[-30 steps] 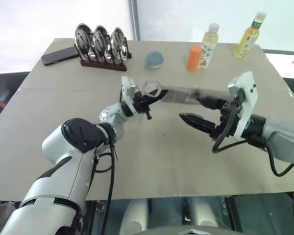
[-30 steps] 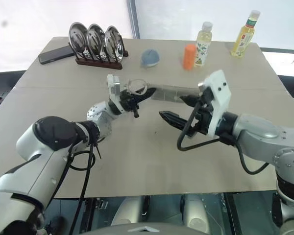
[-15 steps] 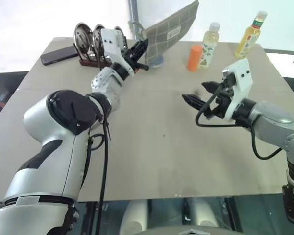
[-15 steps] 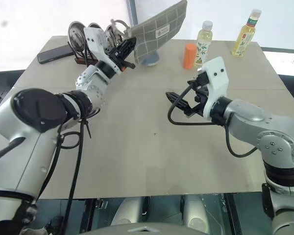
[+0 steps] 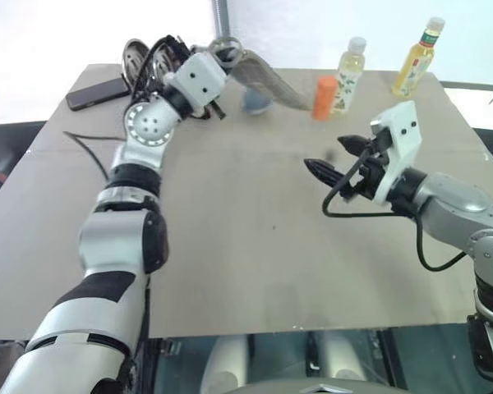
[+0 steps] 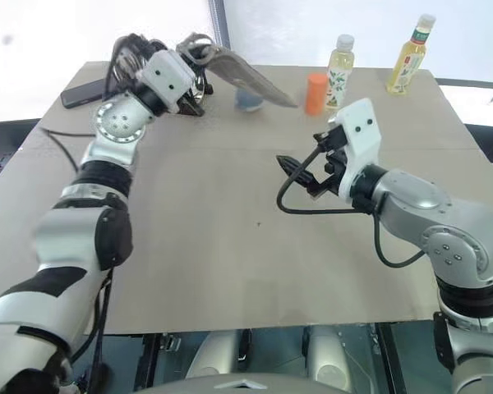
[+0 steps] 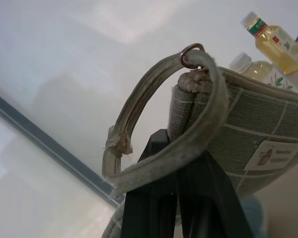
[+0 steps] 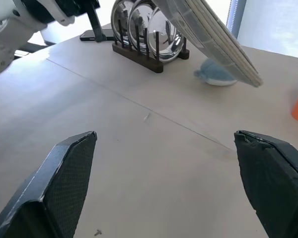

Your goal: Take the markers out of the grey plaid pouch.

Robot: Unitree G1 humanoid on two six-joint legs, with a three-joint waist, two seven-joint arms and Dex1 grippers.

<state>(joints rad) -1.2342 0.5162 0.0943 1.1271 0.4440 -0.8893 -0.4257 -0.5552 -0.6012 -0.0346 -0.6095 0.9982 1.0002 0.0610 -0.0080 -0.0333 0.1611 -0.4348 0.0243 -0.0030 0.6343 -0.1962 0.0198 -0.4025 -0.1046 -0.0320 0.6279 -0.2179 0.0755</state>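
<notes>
grey plaid pouch (image 5: 267,78) clamped aloft by left gripper (image 5: 216,61); right gripper (image 5: 333,160) spread wide.

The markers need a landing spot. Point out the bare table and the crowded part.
Bare: the wide table stretch from the near edge up to the right claw. Crowded: the far edge, with the phone, dish rack, blue object, orange bottle and two drink bottles, under the lifted grey plaid pouch.
</notes>
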